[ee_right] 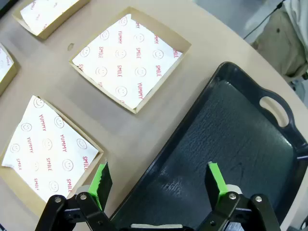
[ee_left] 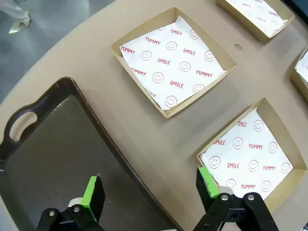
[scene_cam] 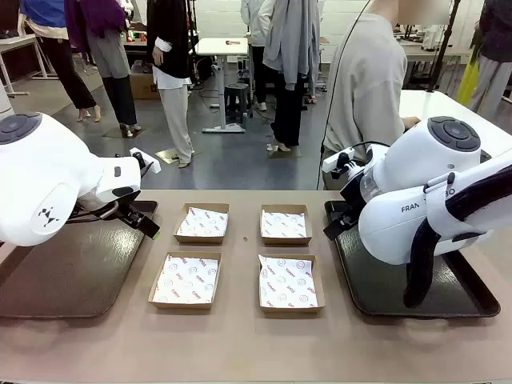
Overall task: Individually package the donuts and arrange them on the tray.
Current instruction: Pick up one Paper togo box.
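Either side of the four cardboard boxes (scene_cam: 186,305), two robot arms wait with the left gripper (ee_left: 149,183) and the right gripper (ee_right: 159,171) spread wide and holding nothing. Each hangs over the inner edge of a dark tray, the left tray (scene_cam: 72,272) to the left of the boxes and the right tray (scene_cam: 384,292) to their right. Where the donuts are cannot be told. Glazed rings of this kind are probably light, soft and sticky, and easily dented — a gentle pinch across the outer edge, clear of the icing, looks safest. Smiley-printed paper (scene_cam: 186,280) lines every open-topped box. The tan surface (scene_cam: 240,344) around the boxes is flat and smooth, leaving the arms room. A person (scene_cam: 364,88) stands beyond the boxes.
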Robot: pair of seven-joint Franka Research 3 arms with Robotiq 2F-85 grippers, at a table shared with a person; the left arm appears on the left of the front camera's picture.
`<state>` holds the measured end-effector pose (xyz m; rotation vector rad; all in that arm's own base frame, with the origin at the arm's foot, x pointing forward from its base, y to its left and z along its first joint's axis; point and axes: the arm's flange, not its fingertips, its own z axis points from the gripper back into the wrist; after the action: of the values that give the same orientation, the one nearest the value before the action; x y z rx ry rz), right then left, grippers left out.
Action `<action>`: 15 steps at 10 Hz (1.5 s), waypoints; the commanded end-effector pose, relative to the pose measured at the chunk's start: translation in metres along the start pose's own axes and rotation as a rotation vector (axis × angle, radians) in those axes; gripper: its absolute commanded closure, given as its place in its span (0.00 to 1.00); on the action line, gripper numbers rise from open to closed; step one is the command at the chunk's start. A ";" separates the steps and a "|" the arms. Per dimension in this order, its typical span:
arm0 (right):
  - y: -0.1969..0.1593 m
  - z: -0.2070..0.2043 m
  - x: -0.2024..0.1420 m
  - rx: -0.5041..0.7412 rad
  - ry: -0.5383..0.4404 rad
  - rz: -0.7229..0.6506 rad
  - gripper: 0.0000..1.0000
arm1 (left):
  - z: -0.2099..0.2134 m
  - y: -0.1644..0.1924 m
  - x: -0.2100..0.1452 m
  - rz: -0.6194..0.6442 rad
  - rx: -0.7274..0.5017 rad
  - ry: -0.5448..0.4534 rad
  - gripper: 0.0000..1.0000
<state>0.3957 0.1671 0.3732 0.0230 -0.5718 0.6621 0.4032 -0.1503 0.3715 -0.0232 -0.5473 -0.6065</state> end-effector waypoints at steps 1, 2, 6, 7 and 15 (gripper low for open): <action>0.000 0.000 0.000 0.000 0.000 0.000 0.00 | 0.000 0.000 0.000 0.000 0.000 0.000 0.00; 0.000 0.000 0.000 0.000 0.000 0.000 0.00 | 0.000 0.000 0.000 0.000 0.000 0.000 0.00; 0.000 0.000 0.000 0.000 0.000 0.000 0.00 | 0.000 0.000 0.000 0.000 0.000 0.000 0.00; 0.000 0.000 0.000 0.000 0.000 0.000 0.00 | 0.000 0.000 0.000 0.000 0.000 0.000 0.00; 0.017 0.067 -0.037 -0.001 0.159 0.028 0.00 | 0.064 -0.002 -0.054 -0.048 -0.023 0.098 0.00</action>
<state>0.3805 0.1658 0.3946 -0.0080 -0.4855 0.6991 0.3944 -0.1431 0.3975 -0.0129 -0.5134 -0.6181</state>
